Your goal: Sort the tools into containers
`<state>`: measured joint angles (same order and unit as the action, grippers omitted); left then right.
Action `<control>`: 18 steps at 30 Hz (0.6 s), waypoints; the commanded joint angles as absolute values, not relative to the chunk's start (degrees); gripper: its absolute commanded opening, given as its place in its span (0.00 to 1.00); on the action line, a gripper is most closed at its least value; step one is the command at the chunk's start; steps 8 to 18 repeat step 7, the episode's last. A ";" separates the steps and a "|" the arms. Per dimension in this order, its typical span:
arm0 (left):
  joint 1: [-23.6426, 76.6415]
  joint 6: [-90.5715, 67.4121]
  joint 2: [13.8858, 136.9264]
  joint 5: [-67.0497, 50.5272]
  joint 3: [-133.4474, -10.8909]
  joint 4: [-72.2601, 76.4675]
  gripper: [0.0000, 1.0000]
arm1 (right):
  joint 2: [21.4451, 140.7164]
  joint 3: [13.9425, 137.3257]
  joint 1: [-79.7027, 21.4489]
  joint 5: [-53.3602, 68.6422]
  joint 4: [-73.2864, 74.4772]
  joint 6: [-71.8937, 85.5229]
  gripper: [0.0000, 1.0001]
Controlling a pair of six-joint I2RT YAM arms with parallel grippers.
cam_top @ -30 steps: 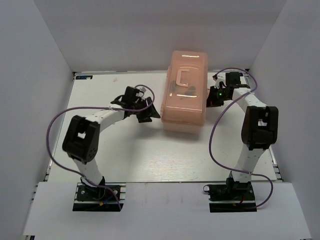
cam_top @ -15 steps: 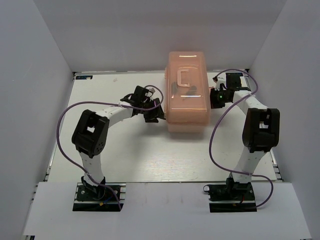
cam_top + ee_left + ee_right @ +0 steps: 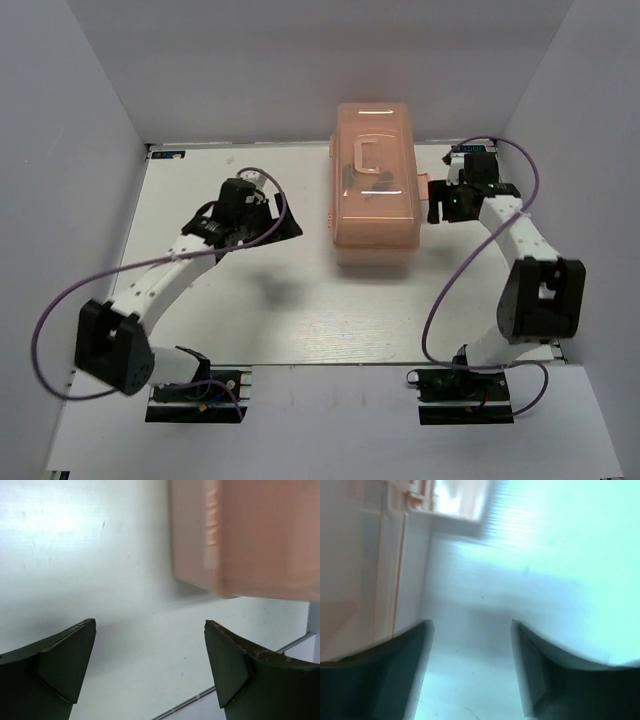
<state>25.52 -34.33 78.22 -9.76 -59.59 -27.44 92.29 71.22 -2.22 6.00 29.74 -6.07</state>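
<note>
The salmon-pink toolbox [image 3: 373,190] stands shut at the table's back middle, its moulded handle [image 3: 366,153] on the lid. Dark shapes [image 3: 372,183] show through the lid; I cannot tell the tools apart, and none lies outside. My left gripper [image 3: 283,227] hangs open to the left of the box, apart from it. In the left wrist view the box [image 3: 250,535] fills the upper right, beyond the empty left gripper [image 3: 150,624]. My right gripper [image 3: 438,204] is open just right of the box's side latch [image 3: 424,189]. The right wrist view is blurred: the right gripper [image 3: 471,624] holds nothing, with the box wall [image 3: 365,565] at left.
White walls close in the table [image 3: 250,300] on the left, back and right. A purple cable [image 3: 60,310] loops off each arm. The table's metal edge strip [image 3: 200,694] shows near the left fingers.
Both grippers have opened and drawn back from the toolbox's sides, the left arm swinging left and the right arm pulling right. The box turned slightly straighter earlier on.
</note>
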 commanded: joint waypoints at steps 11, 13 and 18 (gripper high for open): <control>26.19 -16.10 69.17 -0.27 -66.17 -23.56 1.00 | 71.83 64.17 -2.55 6.03 31.73 -7.83 0.90; 26.19 -16.10 69.17 -0.27 -66.17 -23.56 1.00 | 71.83 64.17 -2.55 6.03 31.73 -7.83 0.90; 26.19 -16.10 69.17 -0.27 -66.17 -23.56 1.00 | 71.83 64.17 -2.55 6.03 31.73 -7.83 0.90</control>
